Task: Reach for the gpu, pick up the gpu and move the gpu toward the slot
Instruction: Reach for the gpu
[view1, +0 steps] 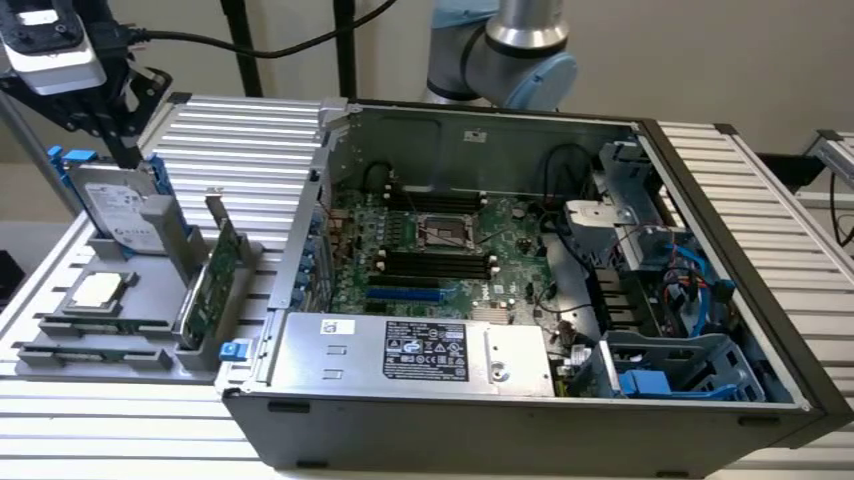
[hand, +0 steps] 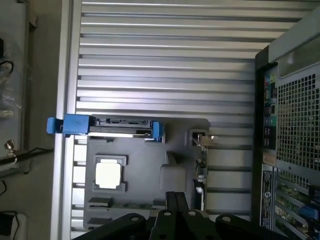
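One end effector hangs over the hard drive, holding nothing; how far open it is I cannot tell. The gpu stands on edge in the gray tray on the bench. It lies toward the exterior view's right of the end effector, beside the computer case, with its long axis running toward the camera.

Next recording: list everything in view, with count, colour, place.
gpu: one, green, on edge in the holder
hard drive: one, silver with blue rails, upright in holder
processor chip: one, silver, flat on holder
memory sticks: two, green, on edge at holder's front
holder: one, grey, exterior view's left
computer case: one, dark grey, open, centre
motherboard: one, green, inside case
table: one, ribbed silver, underneath
arm: one, silver-blue, behind case
pincer: one, black, above the hard drive
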